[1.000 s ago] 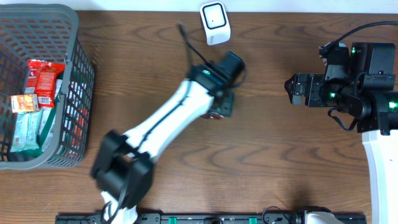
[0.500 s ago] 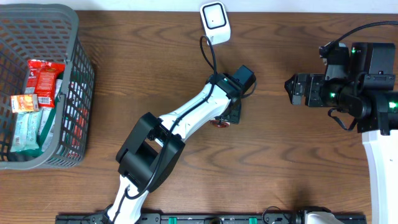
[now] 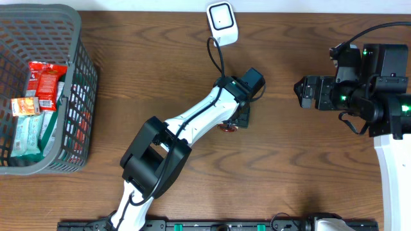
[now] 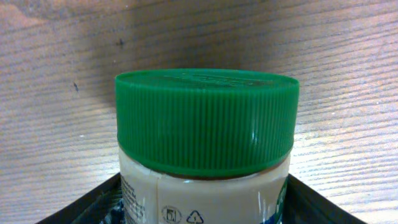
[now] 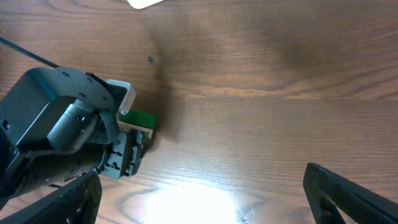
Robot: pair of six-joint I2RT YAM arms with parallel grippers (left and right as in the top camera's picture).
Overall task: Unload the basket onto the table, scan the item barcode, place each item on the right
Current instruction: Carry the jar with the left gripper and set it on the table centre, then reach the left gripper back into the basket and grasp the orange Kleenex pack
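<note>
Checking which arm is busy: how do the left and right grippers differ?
The left gripper is closed on a green-lidded jar; the right gripper is open and empty. The left gripper is over the middle of the table; the right gripper sits near its right edge. Both are dark two-finger grippers.

1. jar [image 4: 205,198] — ribbed green cap [image 4: 205,121], cream label with dark print.
2. table [image 3: 302,170] — brown wood grain.
3. basket [image 3: 38,10] — grey mesh; red packets [image 3: 45,80] inside.
4. scanner [image 3: 222,23] — white.
5. left arm [image 3: 192,122] — white with black joints.
</note>
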